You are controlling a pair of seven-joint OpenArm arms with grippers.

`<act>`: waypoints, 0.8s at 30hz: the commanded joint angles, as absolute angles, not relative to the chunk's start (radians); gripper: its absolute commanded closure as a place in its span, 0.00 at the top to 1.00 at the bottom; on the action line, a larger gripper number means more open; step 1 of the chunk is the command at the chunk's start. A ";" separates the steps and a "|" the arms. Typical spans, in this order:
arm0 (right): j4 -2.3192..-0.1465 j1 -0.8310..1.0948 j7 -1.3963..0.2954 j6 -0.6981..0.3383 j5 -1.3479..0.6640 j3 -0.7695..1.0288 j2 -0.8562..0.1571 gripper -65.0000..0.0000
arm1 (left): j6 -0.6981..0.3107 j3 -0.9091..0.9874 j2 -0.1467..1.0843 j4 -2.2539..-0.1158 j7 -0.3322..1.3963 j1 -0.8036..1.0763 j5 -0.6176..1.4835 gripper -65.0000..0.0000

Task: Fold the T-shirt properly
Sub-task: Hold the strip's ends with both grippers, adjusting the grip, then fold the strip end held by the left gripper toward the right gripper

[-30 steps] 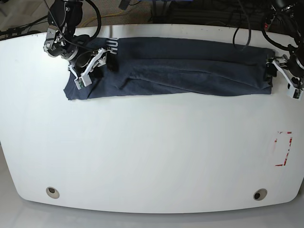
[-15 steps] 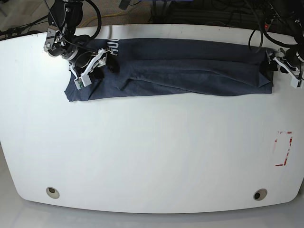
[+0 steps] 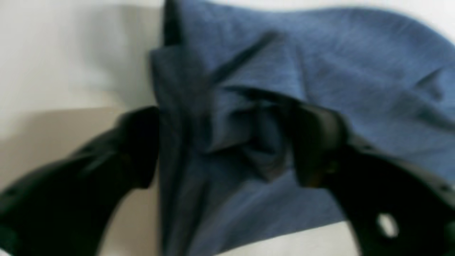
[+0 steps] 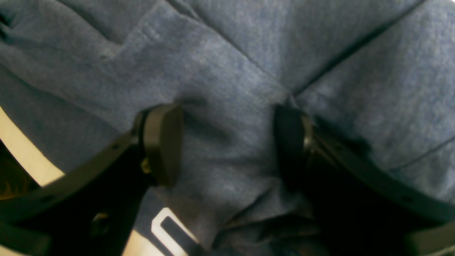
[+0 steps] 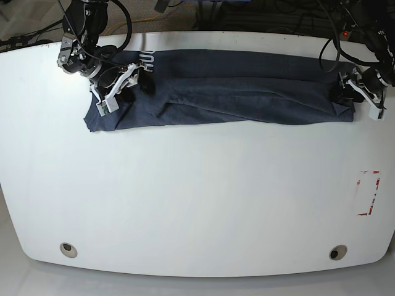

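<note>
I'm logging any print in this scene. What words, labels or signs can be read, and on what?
"HU": white capitals on the T-shirt, at its far edge near the right hand; the rest is folded out of sight.
A white letter stroke on the T-shirt in the right wrist view: only a fragment, unreadable.
Red-and-white outlined rectangle on the table: a mark, no legible text.

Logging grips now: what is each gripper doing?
Left gripper: jaws apart around the T-shirt's bunched end; grip cannot be told.
Right gripper: open, pads pressed on shirt.
</note>
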State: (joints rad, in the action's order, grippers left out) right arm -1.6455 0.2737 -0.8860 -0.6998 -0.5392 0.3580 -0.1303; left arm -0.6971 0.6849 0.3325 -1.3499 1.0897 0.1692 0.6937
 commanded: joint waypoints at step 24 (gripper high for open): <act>-1.649 0.272 -0.906 -0.698 -0.532 0.360 -0.136 0.60 | -0.698 0.312 0.297 -1.982 1.129 0.266 0.673 0.00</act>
